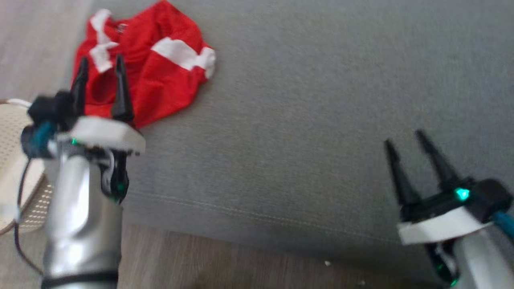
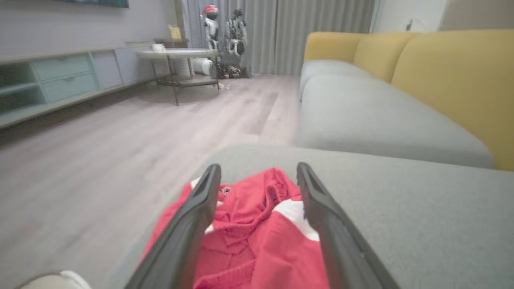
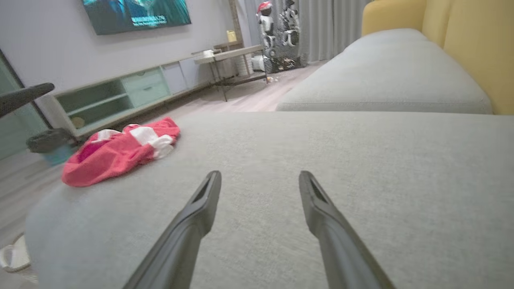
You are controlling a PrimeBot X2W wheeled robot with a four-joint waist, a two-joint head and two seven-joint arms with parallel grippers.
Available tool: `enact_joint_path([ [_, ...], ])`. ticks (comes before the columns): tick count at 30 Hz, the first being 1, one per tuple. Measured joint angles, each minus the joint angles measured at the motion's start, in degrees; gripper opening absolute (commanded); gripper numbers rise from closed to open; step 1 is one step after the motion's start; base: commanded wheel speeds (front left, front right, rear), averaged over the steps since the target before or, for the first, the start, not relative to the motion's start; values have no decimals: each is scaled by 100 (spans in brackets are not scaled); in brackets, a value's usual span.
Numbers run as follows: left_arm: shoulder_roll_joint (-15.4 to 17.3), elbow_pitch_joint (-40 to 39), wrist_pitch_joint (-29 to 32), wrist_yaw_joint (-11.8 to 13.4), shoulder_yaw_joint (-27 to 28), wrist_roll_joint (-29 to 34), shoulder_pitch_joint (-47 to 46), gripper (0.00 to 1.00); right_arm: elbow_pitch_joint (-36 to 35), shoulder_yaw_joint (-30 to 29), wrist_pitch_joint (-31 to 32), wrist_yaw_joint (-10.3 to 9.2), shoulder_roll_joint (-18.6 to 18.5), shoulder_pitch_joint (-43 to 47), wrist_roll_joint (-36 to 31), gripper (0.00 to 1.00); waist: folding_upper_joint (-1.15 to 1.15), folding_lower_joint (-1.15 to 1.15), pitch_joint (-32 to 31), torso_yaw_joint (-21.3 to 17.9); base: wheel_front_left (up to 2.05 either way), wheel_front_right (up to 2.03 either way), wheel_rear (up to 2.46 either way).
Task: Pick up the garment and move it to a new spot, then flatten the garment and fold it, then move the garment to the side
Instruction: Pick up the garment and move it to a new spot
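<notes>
The left gripper (image 1: 101,60) hovered over the crumpled garment (image 1: 168,84), seemingly to grab it, the right gripper (image 1: 403,137) well aside; both gaped empty.

The crumpled red knit garment (image 1: 160,76) carried broad white bands. The fabric sofa seat (image 1: 321,120) under it was plain grey, with mustard-yellow back cushions (image 2: 453,80). The plank floor (image 1: 200,261) was pale greyish wood grain. The left claw (image 1: 101,60) and the right claw (image 1: 403,137) had black fingers, white collars and green lights.
</notes>
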Motion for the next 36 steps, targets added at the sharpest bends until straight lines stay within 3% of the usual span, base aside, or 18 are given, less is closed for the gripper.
enact_joint_path([
  [6, 15, 1983, 587, -138, 37, -314, -1520, 100, 190, -584, 0, 0, 4, -126, -538, 100, 0, 1, 597, -273, 0, 0, 0],
  [14, -1, 3316, 600, -213, -65, -434, -1727, 100, 216, -756, 0, -1, 250, -149, -688, 100, 0, 1, 859, -542, 0, 0, 0],
  [20, 115, 3877, 564, -263, -194, -474, -2231, 100, 211, -655, 0, -1, 339, -266, -713, 100, 0, 0, 1079, -634, 0, 0, 0],
  [21, 142, 3961, 527, -263, -230, -461, -2304, 30, 209, -655, 0, -1, 339, -290, -713, 100, 0, 0, 1102, -644, 0, 0, 0],
  [22, 160, 4012, 452, -263, -245, -453, -2346, 0, 210, -654, 0, -1, 339, -309, -712, 100, 0, 1, 1115, -655, 0, 0, 0],
  [29, 280, 3939, 49, -199, -330, -358, -2248, 0, 258, -648, 0, -1, 468, -372, -694, 100, 0, 1, 870, -718, 0, 0, 0],
  [36, 455, 1949, 24, -88, -338, -175, -1525, 0, 261, -695, 0, -1, 780, -371, -605, 100, 0, 0, 365, -859, 0, 0, 0],
])
